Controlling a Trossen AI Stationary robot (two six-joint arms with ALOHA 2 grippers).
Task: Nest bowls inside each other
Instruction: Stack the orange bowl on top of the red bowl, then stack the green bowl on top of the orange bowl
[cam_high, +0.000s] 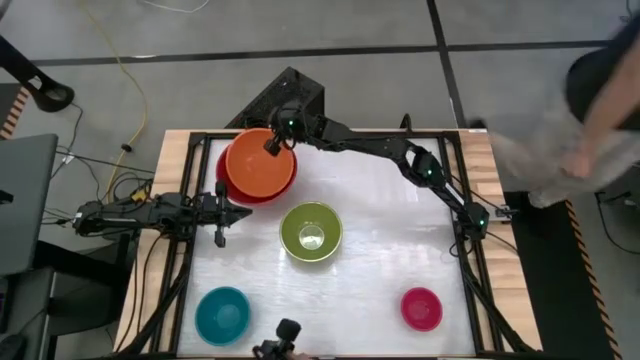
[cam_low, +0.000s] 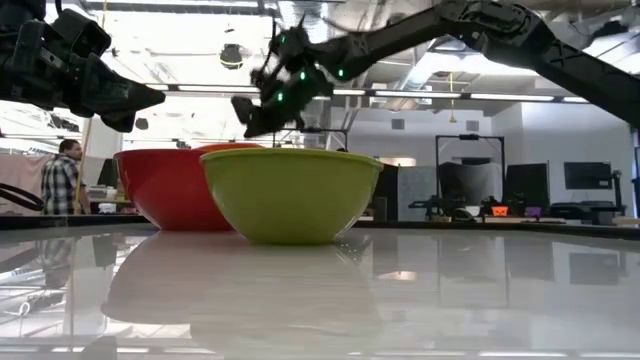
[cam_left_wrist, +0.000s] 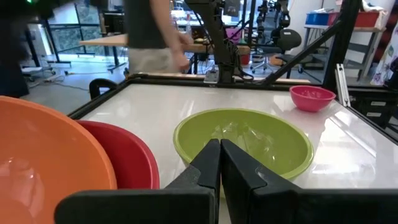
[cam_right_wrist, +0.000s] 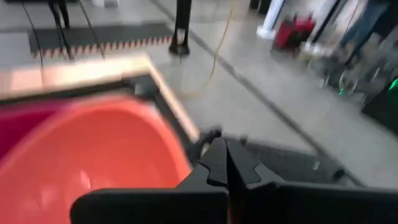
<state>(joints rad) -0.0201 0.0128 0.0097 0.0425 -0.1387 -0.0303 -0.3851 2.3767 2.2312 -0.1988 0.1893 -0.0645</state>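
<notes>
The orange bowl (cam_high: 260, 165) is held tilted over the red bowl (cam_high: 222, 180) at the table's far left. The lime green bowl (cam_high: 311, 232) stands upright at the middle, the teal bowl (cam_high: 221, 314) near left and the pink bowl (cam_high: 421, 308) near right. My right gripper (cam_high: 270, 145) is shut on the orange bowl's far rim (cam_right_wrist: 177, 140); the low view shows the right gripper (cam_low: 245, 120) above the bowls. My left gripper (cam_high: 238, 212) waits shut at the left, just near of the red bowl.
A black frame (cam_high: 300, 134) runs round the white table top. A person (cam_high: 600, 100) stands beyond the far right corner. Free table surface lies between the green bowl and the two near bowls. A camera mount (cam_high: 285, 338) sits at the near edge.
</notes>
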